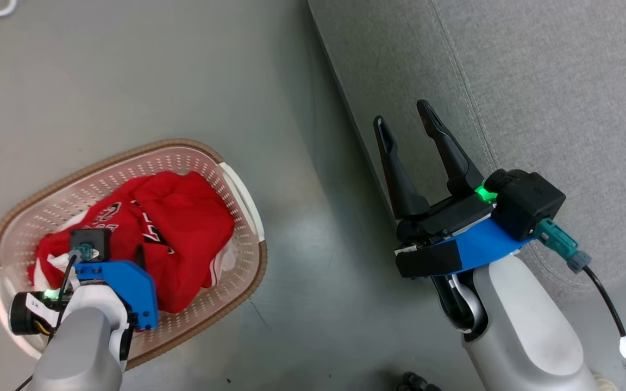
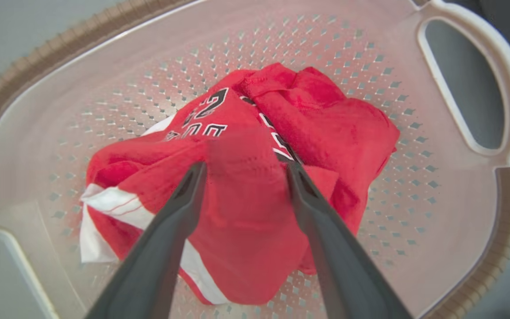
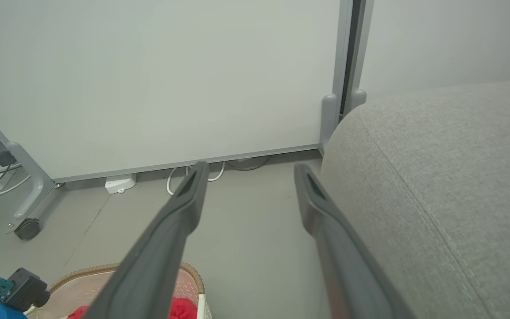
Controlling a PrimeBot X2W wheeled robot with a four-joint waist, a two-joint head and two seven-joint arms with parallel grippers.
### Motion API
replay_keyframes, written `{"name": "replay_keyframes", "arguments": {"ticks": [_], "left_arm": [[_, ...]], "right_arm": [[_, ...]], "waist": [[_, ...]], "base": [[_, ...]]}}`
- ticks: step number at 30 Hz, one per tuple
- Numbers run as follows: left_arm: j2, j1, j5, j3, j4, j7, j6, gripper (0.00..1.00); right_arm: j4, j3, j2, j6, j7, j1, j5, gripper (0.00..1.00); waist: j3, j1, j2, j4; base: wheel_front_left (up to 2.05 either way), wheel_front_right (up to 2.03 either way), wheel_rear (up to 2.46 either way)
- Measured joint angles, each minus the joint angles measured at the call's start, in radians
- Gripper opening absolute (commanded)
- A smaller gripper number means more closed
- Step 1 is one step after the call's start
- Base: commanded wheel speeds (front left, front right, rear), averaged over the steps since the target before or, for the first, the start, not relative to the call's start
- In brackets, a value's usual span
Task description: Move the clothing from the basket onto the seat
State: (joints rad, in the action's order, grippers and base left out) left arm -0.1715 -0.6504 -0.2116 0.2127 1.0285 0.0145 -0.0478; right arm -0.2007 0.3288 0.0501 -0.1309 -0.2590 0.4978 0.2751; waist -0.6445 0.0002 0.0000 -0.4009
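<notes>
Since the clothing (image 2: 326,124) heaped in the middle of the basket (image 2: 414,212) looks soft, light and floppy, I have my left gripper (image 2: 246,166) spread wide over its raised fold, which I'd pinch deep.

The crumpled red clothing (image 2: 246,221) is soft, matt cloth. The cream perforated plastic basket (image 2: 104,102) looks smooth, faintly glossy, its brown rim woven-textured. The big grey couch seat (image 1: 563,81) is coarse matt fabric, stitched.
</notes>
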Motion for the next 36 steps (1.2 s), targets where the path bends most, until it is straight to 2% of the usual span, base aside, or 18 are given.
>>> {"name": "replay_keyframes", "arguments": {"ticks": [6,10,22,23,24,25,26,36], "left_arm": [[-0.017,-0.011,-0.015,-0.010,0.061,-0.014,-0.022,1.00],[-0.037,-0.031,-0.025,-0.015,0.080,-0.008,-0.022,1.00],[-0.042,-0.090,-0.034,-0.002,0.142,-0.040,-0.020,1.00],[-0.042,-0.090,-0.034,0.000,0.150,-0.047,-0.020,0.76],[-0.043,-0.091,-0.035,0.002,0.157,-0.054,-0.019,0.39],[-0.043,-0.091,-0.035,0.005,0.161,-0.057,-0.018,0.17],[-0.044,-0.092,-0.036,0.006,0.163,-0.057,-0.018,0.00],[-0.047,-0.111,-0.046,0.018,0.177,-0.044,-0.006,0.00]], "right_arm": [[-0.007,0.011,0.000,0.000,-0.002,0.007,0.020,1.00],[0.016,0.016,0.000,0.000,-0.004,0.018,0.046,1.00],[0.044,0.014,0.000,0.000,-0.005,0.027,0.067,1.00],[0.045,0.014,0.000,0.000,-0.005,0.028,0.069,1.00],[0.046,0.014,0.000,0.000,-0.005,0.029,0.070,1.00],[0.047,0.014,0.000,0.000,-0.005,0.029,0.071,1.00],[0.048,0.015,0.000,0.000,-0.005,0.030,0.072,1.00],[0.048,0.017,0.000,0.000,-0.005,0.040,0.074,1.00]], "waist": [[-0.039,-0.0001,0.0000,-0.023],[-0.061,-0.0002,0.0000,-0.036],[-0.141,-0.0002,0.0000,-0.059],[-0.144,-0.0002,0.0000,-0.061],[-0.146,-0.0002,0.0000,-0.062],[-0.148,-0.0002,0.0000,-0.063],[-0.149,-0.0002,0.0000,-0.063],[-0.143,-0.0002,0.0000,-0.059]], "base": [[0.00,0.00,0.00],[0.00,0.00,0.00],[0.00,0.00,0.00],[0.00,0.00,0.00],[0.00,0.00,0.00],[0.00,0.00,0.00],[0.00,0.00,0.00],[0.00,0.00,0.00]]}}
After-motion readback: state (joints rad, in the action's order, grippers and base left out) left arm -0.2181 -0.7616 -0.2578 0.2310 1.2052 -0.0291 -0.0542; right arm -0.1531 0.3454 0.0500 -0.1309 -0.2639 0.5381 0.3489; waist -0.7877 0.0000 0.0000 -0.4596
